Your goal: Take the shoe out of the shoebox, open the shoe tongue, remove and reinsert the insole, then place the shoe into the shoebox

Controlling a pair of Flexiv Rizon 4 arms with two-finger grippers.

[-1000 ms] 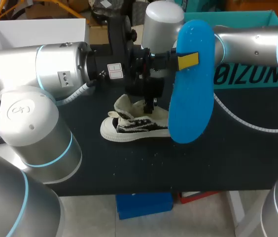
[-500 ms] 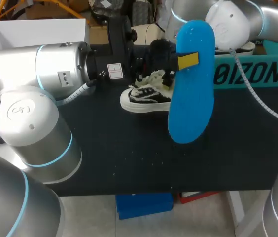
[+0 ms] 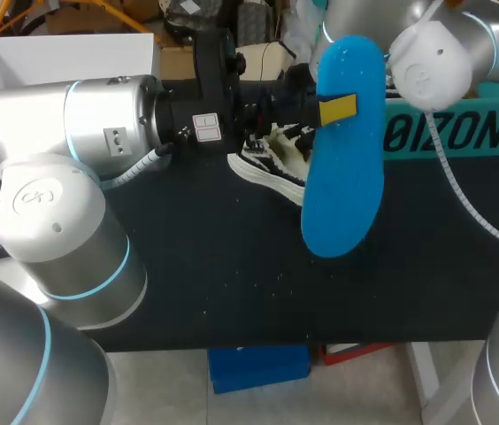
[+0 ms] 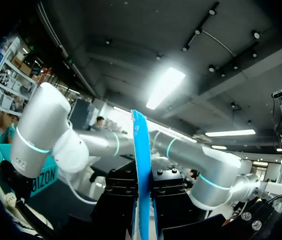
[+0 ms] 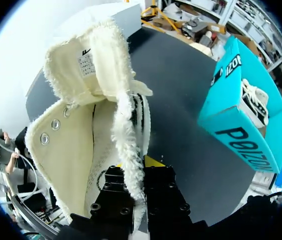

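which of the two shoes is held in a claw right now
The shoe with its tongue folded open, its side wall pinched in the right claw. The other shoe lies in the teal shoebox.

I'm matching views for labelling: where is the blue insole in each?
Head view: blue insole upright at the middle, in the left gripper.
Left wrist view: insole edge-on between that gripper's fingers.
Right wrist view: not in it.
Shared landmark: the teal shoebox.
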